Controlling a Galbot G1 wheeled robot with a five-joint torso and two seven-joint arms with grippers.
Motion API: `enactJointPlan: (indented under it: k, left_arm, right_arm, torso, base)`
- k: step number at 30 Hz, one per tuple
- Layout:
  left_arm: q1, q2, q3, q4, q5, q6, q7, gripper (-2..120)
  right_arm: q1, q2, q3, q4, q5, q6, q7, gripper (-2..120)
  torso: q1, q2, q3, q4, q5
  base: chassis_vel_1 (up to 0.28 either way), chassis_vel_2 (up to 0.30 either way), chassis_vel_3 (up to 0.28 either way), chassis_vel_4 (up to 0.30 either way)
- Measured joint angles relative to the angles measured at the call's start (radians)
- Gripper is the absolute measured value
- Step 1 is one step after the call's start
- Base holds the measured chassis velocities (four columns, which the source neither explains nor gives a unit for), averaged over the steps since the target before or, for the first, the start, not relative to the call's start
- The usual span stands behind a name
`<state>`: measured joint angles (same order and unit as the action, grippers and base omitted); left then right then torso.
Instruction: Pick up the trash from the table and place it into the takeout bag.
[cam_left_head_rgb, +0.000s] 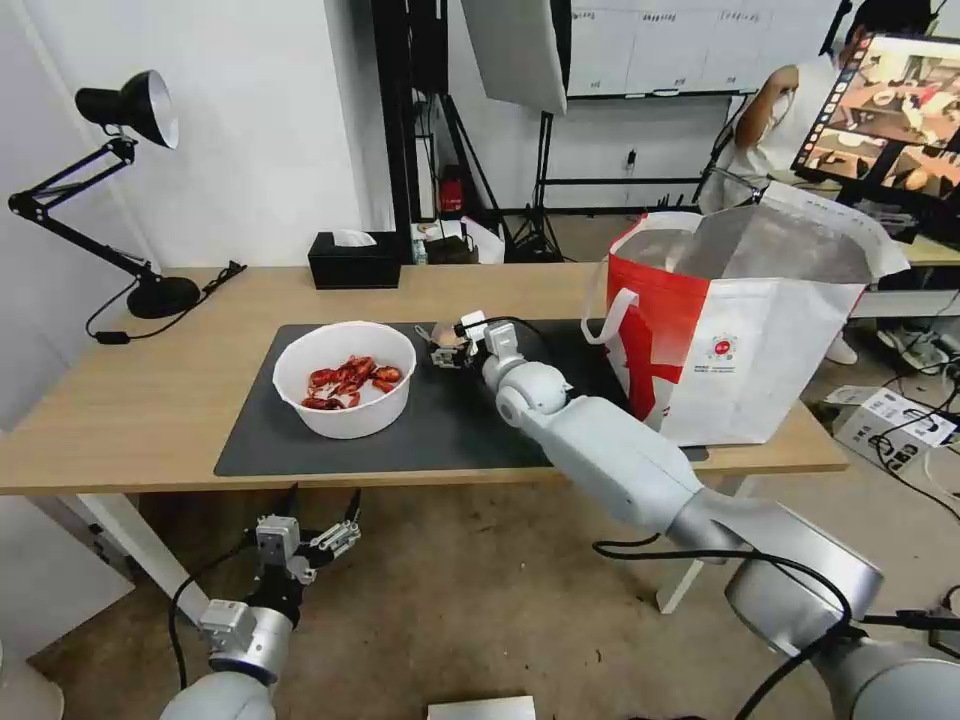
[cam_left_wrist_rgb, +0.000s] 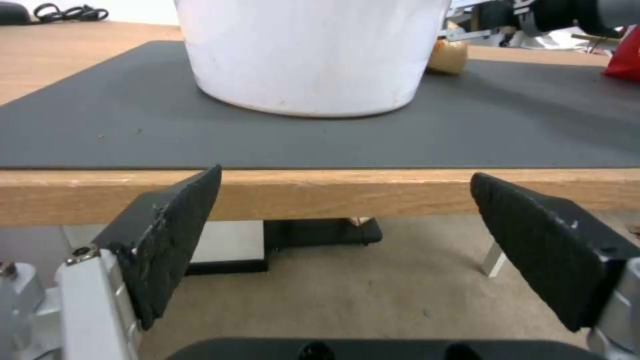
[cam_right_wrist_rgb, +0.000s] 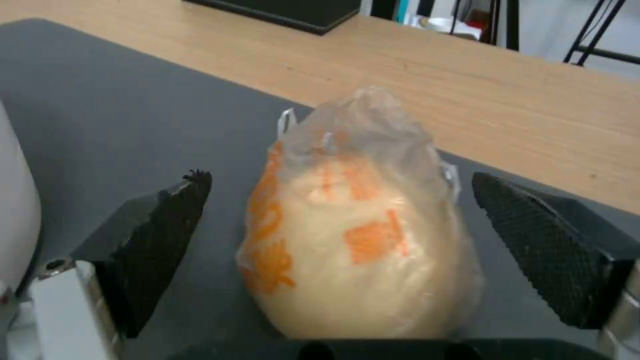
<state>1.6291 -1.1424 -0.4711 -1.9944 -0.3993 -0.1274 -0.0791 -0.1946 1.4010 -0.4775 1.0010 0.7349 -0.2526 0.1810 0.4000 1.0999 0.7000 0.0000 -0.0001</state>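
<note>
Below the near edge of the table the left pincer waited wide open and empty, while farther in, on the mat between the bowl and the red-and-white bag, the right pincer gaped around the small knotted bag, pads apart from it.

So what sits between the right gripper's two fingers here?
The small knotted clear bag with its yellowish lump stands on the grey mat between the open fingers of the right gripper, touching neither, per the right wrist view.
</note>
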Motion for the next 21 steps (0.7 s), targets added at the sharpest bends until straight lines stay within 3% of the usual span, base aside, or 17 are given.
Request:
enactJointPlan:
  k: [18,21]
  left_arm:
    - [-0.001,0.003,0.005,0.0,-0.001,-0.001,0.002,100]
    - [-0.001,0.009,0.007,-0.002,-0.003,-0.001,0.002,100]
  right_arm:
    - [-0.01,0.027,-0.002,-0.029,-0.028,-0.039,0.032,100]
    - [-0.012,0.028,0.002,-0.031,-0.027,-0.049,0.038,92]
  torso:
    - [0.0,0.0,0.0,-0.0001,0.0001]
    - [0.0,0.0,0.0,0.0,0.0001]
  base:
    - [0.0,0.0,0.0,0.0]
    - [0.0,0.0,0.0,0.0]
